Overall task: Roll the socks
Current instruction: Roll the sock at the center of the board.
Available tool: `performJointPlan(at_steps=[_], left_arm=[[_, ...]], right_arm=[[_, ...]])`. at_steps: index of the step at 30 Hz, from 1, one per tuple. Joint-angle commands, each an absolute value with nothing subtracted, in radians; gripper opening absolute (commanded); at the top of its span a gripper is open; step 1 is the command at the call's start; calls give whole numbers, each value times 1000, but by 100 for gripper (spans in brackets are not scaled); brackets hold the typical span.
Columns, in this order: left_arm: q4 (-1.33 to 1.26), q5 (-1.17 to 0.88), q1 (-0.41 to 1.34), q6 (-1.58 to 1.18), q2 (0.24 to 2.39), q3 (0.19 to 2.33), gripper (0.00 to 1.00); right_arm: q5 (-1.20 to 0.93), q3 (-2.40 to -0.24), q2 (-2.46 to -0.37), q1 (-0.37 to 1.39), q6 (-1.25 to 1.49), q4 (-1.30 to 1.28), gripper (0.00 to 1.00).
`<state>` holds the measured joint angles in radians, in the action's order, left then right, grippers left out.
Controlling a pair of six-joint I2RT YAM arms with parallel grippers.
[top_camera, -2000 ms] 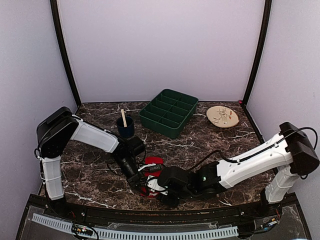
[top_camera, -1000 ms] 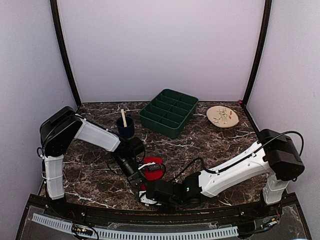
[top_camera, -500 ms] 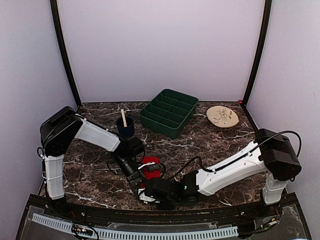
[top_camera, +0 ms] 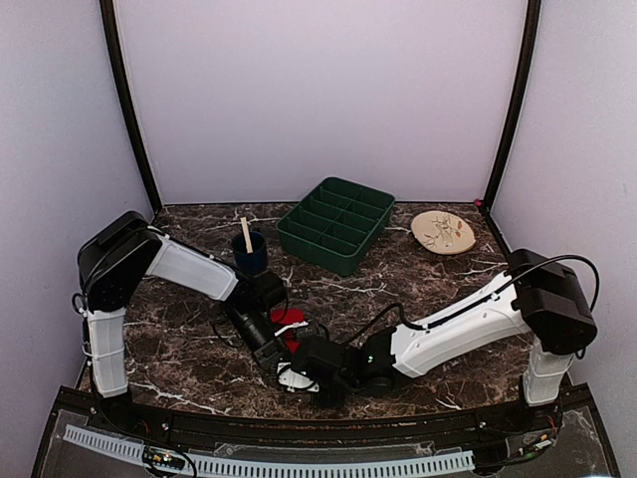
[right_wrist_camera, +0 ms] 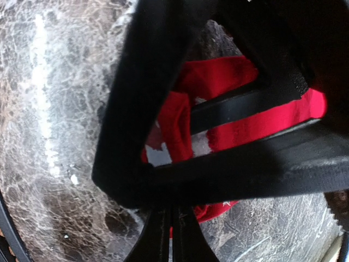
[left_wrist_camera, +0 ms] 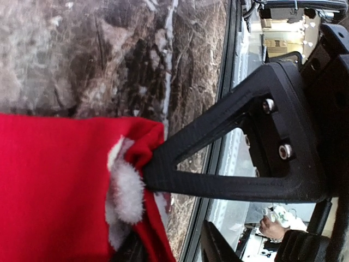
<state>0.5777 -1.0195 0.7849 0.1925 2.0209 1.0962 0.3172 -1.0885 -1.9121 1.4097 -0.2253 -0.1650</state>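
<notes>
Left gripper (top_camera: 281,349) is opening at an edge of the red sock (left_wrist_camera: 54,185), beside its white patch (left_wrist_camera: 128,191), at the near edge of the marble table (top_camera: 418,284). Right gripper (top_camera: 297,370) lies over the same sock from 4 o'clock; whether its jaws hold fabric cannot be told. Since half a second ago it has closed, and less red shows. At 11 o'clock from the sock a blue cup (top_camera: 249,261) holds a wooden stick (top_camera: 245,233). A green tray (top_camera: 314,251) stands at 1 o'clock, and a tan plate (top_camera: 420,237) bearing small scraps at 2 o'clock.

Red sock (left_wrist_camera: 54,185) cut off at left edge
</notes>
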Motion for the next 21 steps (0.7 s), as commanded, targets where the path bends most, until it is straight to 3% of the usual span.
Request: performJointPlan(at_steps=[1,11,21], left_arm=[[580,-927,767,159,1969,1093,39],[463,-890,759,67,1852,1034,44],[169,-702,758,-53,1648,820,44]], right_arm=[[259,-1058,-1912,1380,-204,-254,0],[148,-1096,-1882,1359,-204,-334,0],[-66,-1234,-1918,1319,-160,-498,0]])
